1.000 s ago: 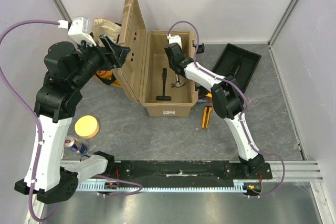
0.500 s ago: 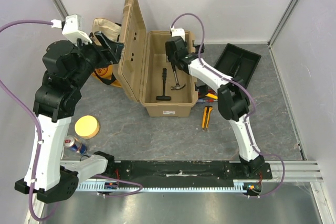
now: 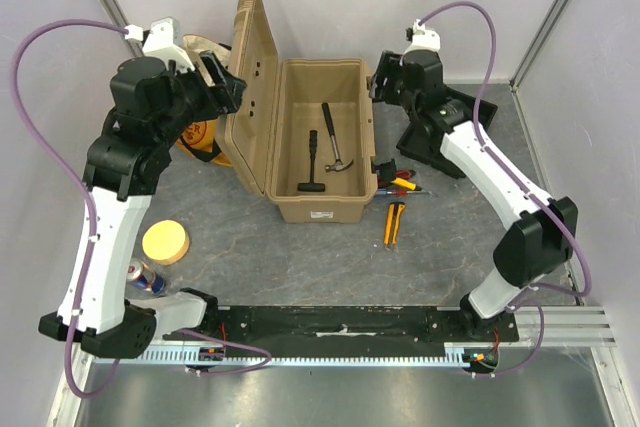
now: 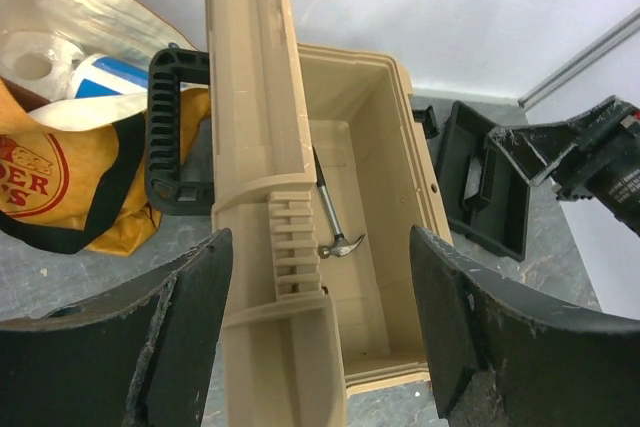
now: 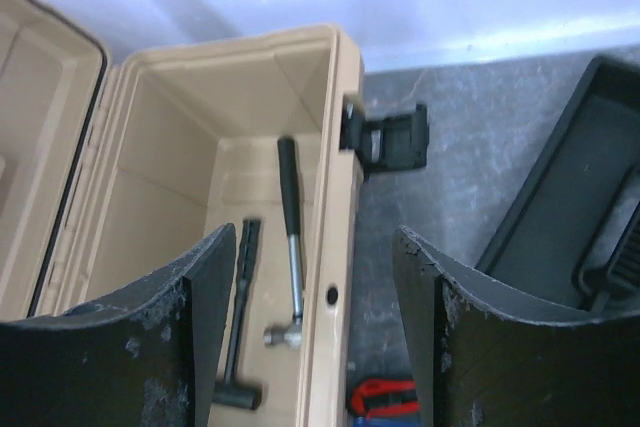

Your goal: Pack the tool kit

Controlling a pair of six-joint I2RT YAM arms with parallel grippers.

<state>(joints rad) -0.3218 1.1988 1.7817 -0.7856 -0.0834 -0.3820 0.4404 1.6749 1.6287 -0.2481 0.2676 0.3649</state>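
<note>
Left gripper [image 4: 318, 332] is spread wide and empty, up by the lid [image 4: 250, 147]. Toolbox [image 3: 325, 209] sits mid-table, open, two hammers [image 3: 335, 139] inside. Loose tools [image 3: 402, 185] just right of it and the tray [image 5: 570, 217] beyond aren't packed yet. Right gripper [image 5: 312, 332] is wide too, empty. Early days, I'd say.

Grey table [image 3: 300, 257] carries toolbox [image 3: 318, 209], tray [image 5: 570, 187], bag [image 3: 200, 137], can [image 3: 143, 276]; tools [image 3: 400, 185] loose.

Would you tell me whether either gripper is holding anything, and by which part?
Nothing is held: the left gripper and the right gripper both stand open, gripping nothing.
</note>
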